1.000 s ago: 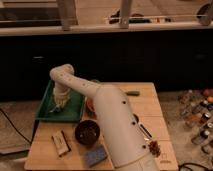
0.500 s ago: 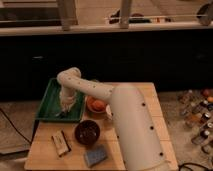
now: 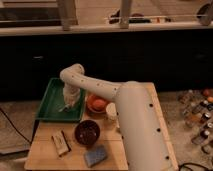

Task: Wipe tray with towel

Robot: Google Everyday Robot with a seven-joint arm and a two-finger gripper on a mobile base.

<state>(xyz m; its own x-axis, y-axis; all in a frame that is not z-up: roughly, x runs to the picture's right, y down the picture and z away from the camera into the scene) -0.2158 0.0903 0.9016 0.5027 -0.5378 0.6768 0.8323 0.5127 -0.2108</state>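
A green tray [image 3: 52, 102] lies at the back left of the wooden table. My white arm reaches from the lower right across the table and bends down into the tray. My gripper [image 3: 70, 102] is at the tray's right half, holding a pale towel [image 3: 69, 105] above the tray floor. The towel hides the gripper's tips.
An orange bowl [image 3: 97, 104] with an orange fruit sits right of the tray. A white cup [image 3: 111, 111] stands beside it. A dark bowl [image 3: 87, 132], a blue sponge [image 3: 95, 156] and a snack bar [image 3: 60, 142] lie at the front. Bottles [image 3: 197, 112] stand at the right.
My gripper and the towel have moved rightward across the tray from its left part toward its right side. The arm has swung with it, uncovering the orange bowl.
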